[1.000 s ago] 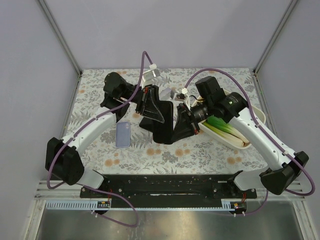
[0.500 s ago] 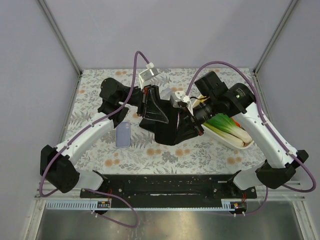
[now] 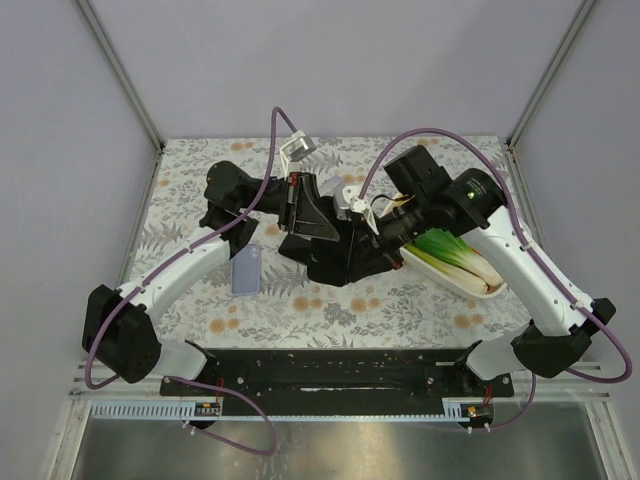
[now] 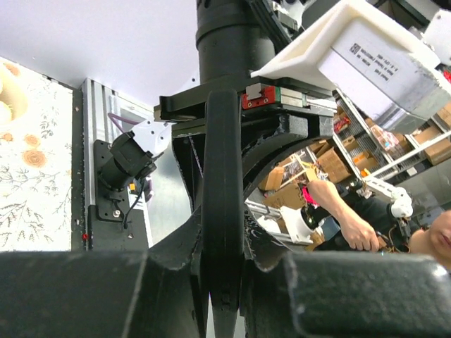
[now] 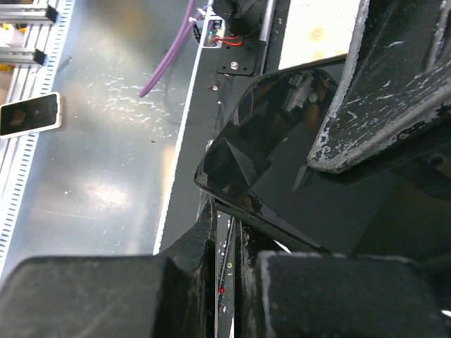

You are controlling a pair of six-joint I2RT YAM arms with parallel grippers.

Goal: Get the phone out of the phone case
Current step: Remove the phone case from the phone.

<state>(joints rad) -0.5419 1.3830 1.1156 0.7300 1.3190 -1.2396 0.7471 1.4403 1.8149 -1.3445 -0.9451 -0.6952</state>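
Left pincer (image 4: 222,285) at 10 o'clock and right pincer (image 5: 227,278) at 3 both clamp the glossy black cased phone (image 5: 282,141); probably slippery, stiff: take edges.

The cased phone (image 3: 325,240) hangs over the middle of the table (image 3: 400,310). The left gripper (image 3: 298,205) is at its 10 o'clock and the right gripper (image 3: 366,245) at its 3 o'clock. A flat slab (image 3: 246,268) lies at 8 o'clock. A tray (image 3: 497,290) holding a leek (image 3: 452,250) sits at 3 o'clock.

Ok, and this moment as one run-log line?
left gripper: shut on black phone and case | right gripper: shut on same | position: between both arms, over table | separation: unclear
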